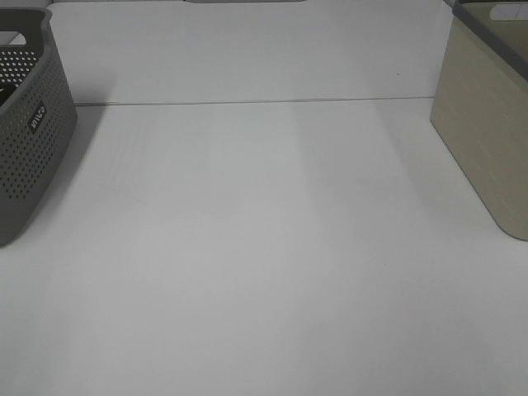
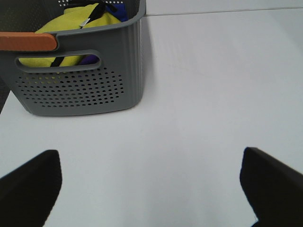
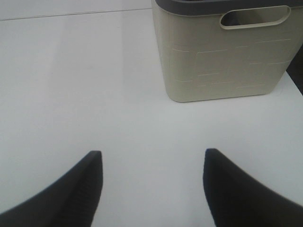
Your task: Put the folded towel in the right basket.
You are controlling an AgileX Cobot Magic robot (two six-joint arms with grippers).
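On the white tabletop (image 1: 264, 247): grey perforated basket (image 1: 29, 132) left, beige basket (image 1: 487, 140) right. Left hand (image 2: 151, 184) and right hand (image 3: 151, 184) both spread apart, holding nothing.

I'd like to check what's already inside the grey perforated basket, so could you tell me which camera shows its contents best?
The left wrist view: it looks into the grey basket, where yellow fabric and something blue show. The exterior high view catches only part of its wall and rim, contents hidden. The right wrist view shows only the beige basket.

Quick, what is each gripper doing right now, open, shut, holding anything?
Left gripper: open, holding nothing, over bare table.
Right gripper: open, holding nothing, facing the beige basket.
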